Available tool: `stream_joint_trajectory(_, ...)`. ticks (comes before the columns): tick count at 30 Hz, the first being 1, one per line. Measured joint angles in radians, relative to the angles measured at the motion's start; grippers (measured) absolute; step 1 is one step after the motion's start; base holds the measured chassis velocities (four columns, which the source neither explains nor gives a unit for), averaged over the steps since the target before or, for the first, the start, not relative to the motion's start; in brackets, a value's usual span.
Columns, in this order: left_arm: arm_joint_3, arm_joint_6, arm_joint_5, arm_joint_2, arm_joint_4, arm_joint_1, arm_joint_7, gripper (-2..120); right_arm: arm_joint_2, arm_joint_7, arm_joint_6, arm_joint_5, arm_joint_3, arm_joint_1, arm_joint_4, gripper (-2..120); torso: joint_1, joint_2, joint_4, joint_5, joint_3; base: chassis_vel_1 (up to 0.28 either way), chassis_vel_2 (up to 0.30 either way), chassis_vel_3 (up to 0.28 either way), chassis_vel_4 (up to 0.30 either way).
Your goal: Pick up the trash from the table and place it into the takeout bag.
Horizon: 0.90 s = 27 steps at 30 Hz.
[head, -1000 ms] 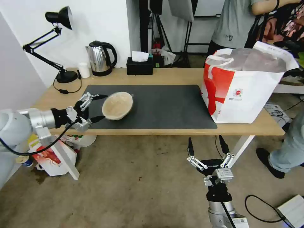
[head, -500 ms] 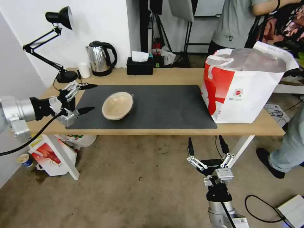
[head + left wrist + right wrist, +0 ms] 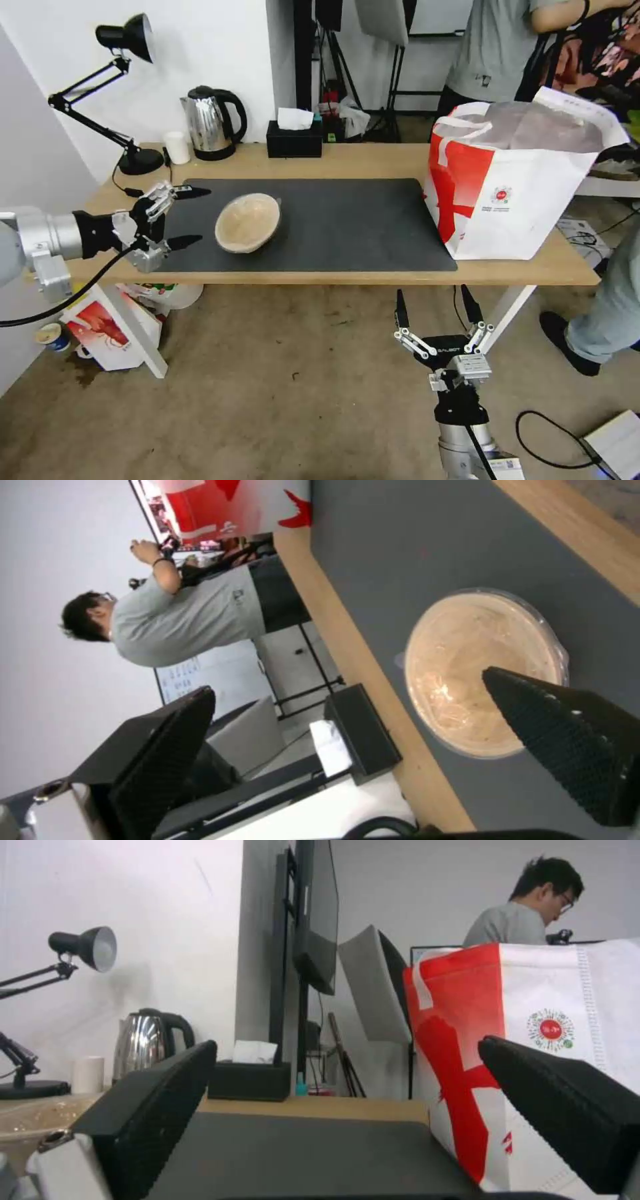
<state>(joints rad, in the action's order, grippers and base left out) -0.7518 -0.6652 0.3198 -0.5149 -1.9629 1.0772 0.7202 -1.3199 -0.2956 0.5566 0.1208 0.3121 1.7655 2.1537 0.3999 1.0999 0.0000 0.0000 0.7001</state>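
At centre left of the head view, one tan paper bowl (image 3: pixel 247 222) sits on the table (image 3: pixel 373 161)'s mat, the left gripper (image 3: pixel 181 217) spread open just beside it. One takeout bag (image 3: pixel 513 180) stands at upper right; the right gripper (image 3: pixel 434 308) hangs open below the table edge.

The left gripper (image 3: pixel 187 216) is moving back toward the tan paper bowl (image 3: pixel 247 222) after pulling away to the left. A second ago its open fingers were flanking the bowl's left rim; half a second ago it was farther left and farther back, over the left edge of the dark grey mat (image 3: pixel 333 220). Now it is sitting nearer and slightly more right, fingers spread, short of the bowl.
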Motion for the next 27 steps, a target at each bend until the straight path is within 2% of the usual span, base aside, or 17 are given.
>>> stream_joint_trajectory(17, 0.072, 0.000, 0.006, 0.002, 0.028, -0.040, 0.000, 100, 0.000, 0.000, 0.000, 0.000, 0.000, 0.000, 0.000, 100, 0.000, 0.000, 0.0000, 0.0000, 0.000, 0.000, 0.000, 0.000, 0.000)
stream_joint_trajectory(27, 0.141, 0.008, 0.013, 0.002, 0.030, -0.094, 0.001, 100, 0.000, 0.000, 0.000, 0.000, 0.000, 0.000, 0.000, 100, 0.000, 0.000, 0.0000, 0.0000, 0.000, 0.000, 0.000, 0.000, 0.000)
